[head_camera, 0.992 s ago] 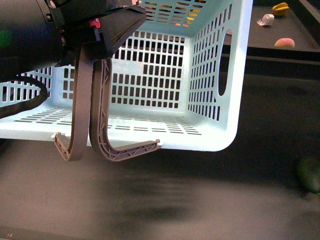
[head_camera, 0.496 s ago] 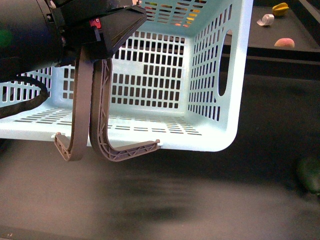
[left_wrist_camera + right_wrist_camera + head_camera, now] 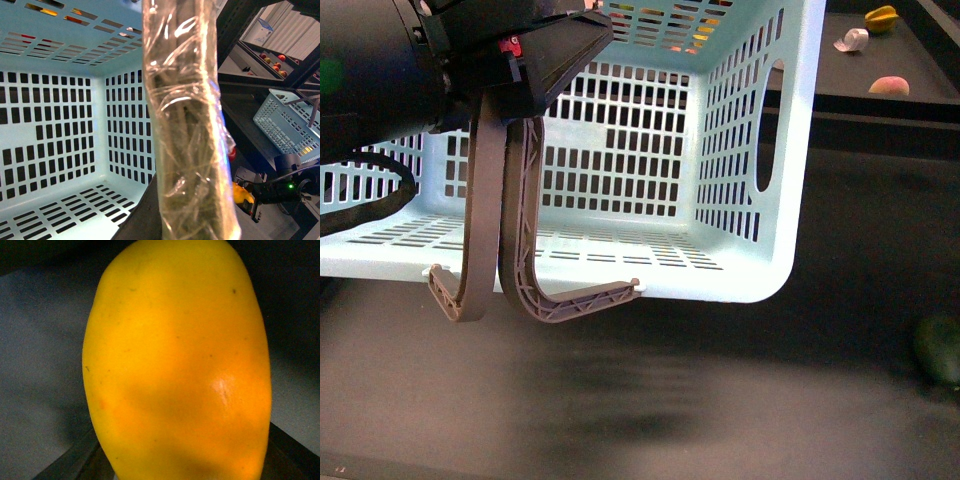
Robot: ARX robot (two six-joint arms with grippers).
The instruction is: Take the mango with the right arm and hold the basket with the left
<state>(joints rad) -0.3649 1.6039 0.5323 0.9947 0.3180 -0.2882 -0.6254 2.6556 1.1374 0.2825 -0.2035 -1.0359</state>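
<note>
Yellow-orange mango [image 3: 175, 365] fills our right wrist view, and our right gripper [image 3: 182, 457] looks clenched on it. Our left gripper [image 3: 532, 282] clamps the pale blue basket [image 3: 802, 150] by its brown handles. Both holds look made. The mango is not inside the basket.

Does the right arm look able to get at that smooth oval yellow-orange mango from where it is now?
Probably yes. The smooth oval yellow-orange mango fills the right wrist view, close up, with nothing in front of it, so the way looks free. Whether it is already gripped, the pictures do not show.
</note>
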